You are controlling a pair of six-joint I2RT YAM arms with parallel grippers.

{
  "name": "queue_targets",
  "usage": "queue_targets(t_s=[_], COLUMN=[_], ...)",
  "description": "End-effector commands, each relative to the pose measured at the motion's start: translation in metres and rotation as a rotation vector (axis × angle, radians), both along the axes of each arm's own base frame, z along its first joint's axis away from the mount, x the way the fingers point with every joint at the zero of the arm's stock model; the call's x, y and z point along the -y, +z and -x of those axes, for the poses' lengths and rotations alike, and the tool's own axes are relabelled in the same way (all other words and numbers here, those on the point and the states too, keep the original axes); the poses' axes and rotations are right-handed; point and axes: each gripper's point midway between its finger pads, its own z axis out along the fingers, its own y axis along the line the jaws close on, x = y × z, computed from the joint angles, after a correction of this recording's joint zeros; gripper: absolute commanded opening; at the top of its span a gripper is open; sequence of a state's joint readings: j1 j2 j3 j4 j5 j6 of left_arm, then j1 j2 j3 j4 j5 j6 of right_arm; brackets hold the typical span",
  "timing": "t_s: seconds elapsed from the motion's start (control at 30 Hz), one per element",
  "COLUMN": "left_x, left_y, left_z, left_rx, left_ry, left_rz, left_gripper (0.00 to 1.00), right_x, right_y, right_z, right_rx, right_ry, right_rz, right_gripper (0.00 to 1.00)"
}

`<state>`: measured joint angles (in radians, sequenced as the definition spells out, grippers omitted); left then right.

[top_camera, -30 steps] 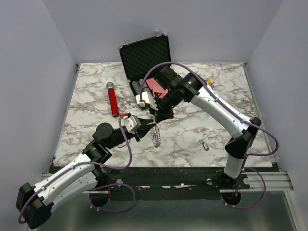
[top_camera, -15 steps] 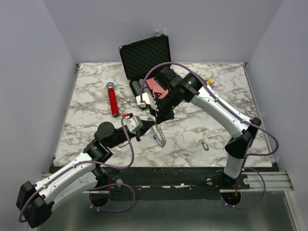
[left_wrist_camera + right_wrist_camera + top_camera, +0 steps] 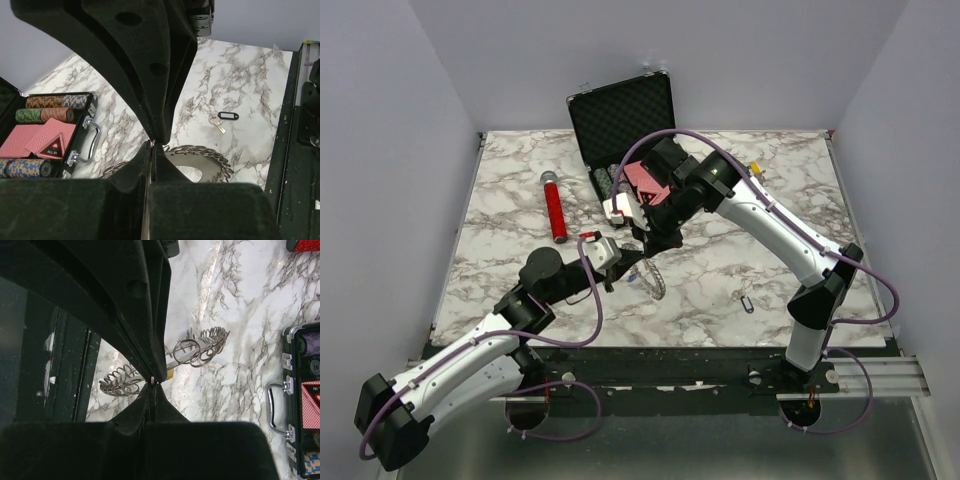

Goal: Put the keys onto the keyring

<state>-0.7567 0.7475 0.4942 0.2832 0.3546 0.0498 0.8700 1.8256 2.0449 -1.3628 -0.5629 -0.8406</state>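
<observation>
The keyring (image 3: pixel 653 283), a large silver ring fringed with small rings, hangs tilted above the table's middle. My left gripper (image 3: pixel 617 268) is shut on its rim; the left wrist view shows the ring (image 3: pixel 210 150) just past the closed gripper (image 3: pixel 151 144). My right gripper (image 3: pixel 648 250) points down right over the ring. In the right wrist view it (image 3: pixel 153 381) is shut on a small metal ring, with a bit of yellow tag (image 3: pixel 170 374) behind the tips and the keyring (image 3: pixel 197 347) beneath. A key with a black tag (image 3: pixel 747 302) lies on the table to the right and also shows in the left wrist view (image 3: pixel 222 117).
An open black case (image 3: pixel 620 120) with poker chips and red cards stands at the back centre, close behind the right arm. A red cylinder (image 3: pixel 556 210) lies at the left. A small yellow thing (image 3: pixel 754 167) lies at the far right beside the right arm.
My left gripper has hardly moved, but the keyring swung from hanging low to sitting closer under the right gripper. The right gripper has hardly moved.
</observation>
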Motion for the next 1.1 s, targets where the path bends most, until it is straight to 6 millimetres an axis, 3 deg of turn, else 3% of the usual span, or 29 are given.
queue_targets(t_s=[0.0, 0.17, 0.3, 0.4, 0.53, 0.63, 0.8, 1.07], left_x=[0.003, 0.001, -0.008, -0.017, -0.030, -0.055, -0.086, -0.096], left_y=[-0.002, 0.005, 0.011, 0.020, 0.032, 0.052, 0.076, 0.108], left_z=[0.004, 0.006, 0.006, 0.010, 0.016, 0.019, 0.024, 0.020], left_rx=[-0.010, -0.025, -0.043, -0.050, -0.080, -0.063, -0.025, -0.063], left_ry=[-0.034, -0.022, 0.029, 0.049, 0.072, 0.100, 0.111, 0.088], left_rz=[-0.042, 0.006, 0.104, 0.224, 0.447, 0.712, 0.978, 1.137], left_gripper=[0.00, 0.00, 0.00, 0.00, 0.00, 0.00, 0.00, 0.00], right_x=[-0.003, -0.004, -0.005, -0.004, -0.006, -0.009, -0.014, -0.018], right_y=[0.016, 0.017, 0.025, 0.034, 0.045, 0.049, 0.056, 0.069], right_z=[0.013, 0.011, 0.012, 0.012, 0.016, 0.017, 0.015, 0.007], right_rx=[-0.020, -0.020, -0.025, -0.037, -0.077, -0.095, -0.125, -0.159], right_ry=[0.039, 0.026, 0.003, -0.002, 0.013, 0.019, 0.017, -0.010], right_rz=[-0.045, -0.050, -0.076, -0.108, -0.161, -0.187, -0.232, -0.292], right_gripper=[0.01, 0.03, 0.29, 0.38, 0.41, 0.42, 0.43, 0.45])
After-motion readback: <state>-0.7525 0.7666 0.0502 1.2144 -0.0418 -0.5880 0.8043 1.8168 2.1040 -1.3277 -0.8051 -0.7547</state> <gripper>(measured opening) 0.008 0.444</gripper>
